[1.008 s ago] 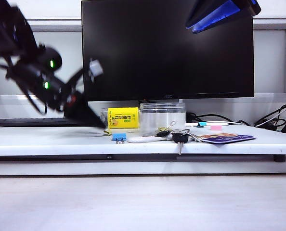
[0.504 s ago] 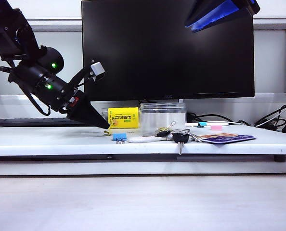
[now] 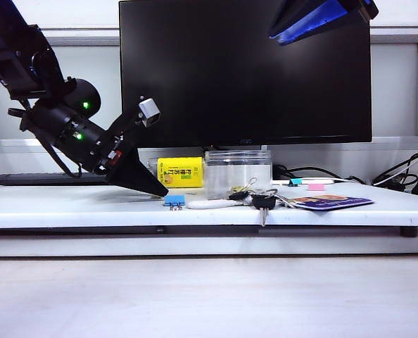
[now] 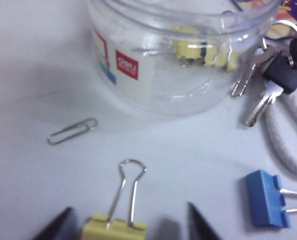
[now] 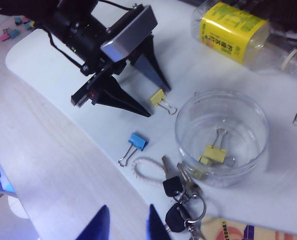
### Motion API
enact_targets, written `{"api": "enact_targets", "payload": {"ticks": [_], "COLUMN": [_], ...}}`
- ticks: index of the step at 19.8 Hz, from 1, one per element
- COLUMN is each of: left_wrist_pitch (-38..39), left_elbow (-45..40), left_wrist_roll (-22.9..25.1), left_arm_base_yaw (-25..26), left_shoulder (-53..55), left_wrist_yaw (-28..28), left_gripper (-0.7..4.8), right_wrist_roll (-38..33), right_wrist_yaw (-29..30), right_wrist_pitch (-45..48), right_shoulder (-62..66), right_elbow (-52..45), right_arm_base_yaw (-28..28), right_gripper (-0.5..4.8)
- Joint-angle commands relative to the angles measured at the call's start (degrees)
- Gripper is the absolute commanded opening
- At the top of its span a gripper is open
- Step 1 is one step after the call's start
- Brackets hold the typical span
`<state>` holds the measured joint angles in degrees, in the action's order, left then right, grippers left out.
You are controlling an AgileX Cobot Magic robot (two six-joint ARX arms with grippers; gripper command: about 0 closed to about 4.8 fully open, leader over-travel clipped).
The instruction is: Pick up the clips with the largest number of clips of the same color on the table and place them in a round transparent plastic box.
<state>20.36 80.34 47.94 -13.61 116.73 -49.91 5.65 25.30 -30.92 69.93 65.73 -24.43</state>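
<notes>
A pale-yellow clip (image 4: 113, 227) with silver wire handles lies on the white table between the black fingers of my left gripper (image 4: 130, 220). The jaws stand open with a gap on each side of it. In the right wrist view the same clip (image 5: 158, 98) sits between the left gripper's tips, beside the round transparent plastic box (image 5: 188, 117). The box (image 4: 153, 85) holds two yellow clips (image 5: 214, 152). My right gripper (image 5: 124, 225) hangs open and empty high over the table's front, at the upper right of the exterior view (image 3: 321, 17).
A blue binder clip (image 5: 137, 141), a white cord loop (image 5: 146, 167) and a bunch of keys (image 5: 173, 187) lie in front of the box. A paper clip (image 4: 72, 131) lies beside it. A yellow-labelled clear container (image 5: 233, 25) lies behind. Pink and teal clips (image 5: 11, 32) sit far off.
My left gripper has sunk and shifted a little to the right, its tips now down at the table. The right gripper has kept still.
</notes>
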Motion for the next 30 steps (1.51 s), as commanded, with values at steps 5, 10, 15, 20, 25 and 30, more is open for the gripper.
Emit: {"api": "enact_targets", "payload": {"ticks": [5, 10, 15, 20, 25, 30], "left_wrist_pitch": [1.0, 1.2, 5.6, 14.5, 14.6, 7.5], "left_elbow": [0.1, 0.2, 4.5, 12.1, 15.0, 15.0], "left_wrist_roll": [-0.2, -1.4, -2.0, -3.1, -4.9, -5.0], "left_arm_base_yaw": [-0.4, -0.4, -0.4, -0.8, -7.3, -15.5], "left_shoulder": [0.0, 0.0, -0.7, -4.7, -8.0, -6.4], "left_wrist_yaw": [2.7, 2.6, 2.5, -1.5, -1.4, 16.4], "left_gripper": [1.72, 1.44, 1.45, 1.45, 1.45, 1.46], "right_wrist_roll": [0.2, 0.2, 0.2, 0.2, 0.2, 0.2], "right_wrist_yaw": [0.3, 0.3, -3.3, -7.5, -8.6, -8.8], "right_wrist_pitch": [1.0, 1.3, 1.7, 3.6, 4.4, 4.2], "right_shoulder": [-0.2, -0.3, -0.4, -1.5, -1.8, -3.0], "right_elbow": [0.2, 0.3, 0.3, 0.4, 0.4, 0.3], "right_arm_base_yaw": [-0.1, -0.1, -0.1, -0.1, -0.1, 0.6], "right_gripper": [1.03, 1.03, 1.03, 1.03, 1.03, 1.03]}}
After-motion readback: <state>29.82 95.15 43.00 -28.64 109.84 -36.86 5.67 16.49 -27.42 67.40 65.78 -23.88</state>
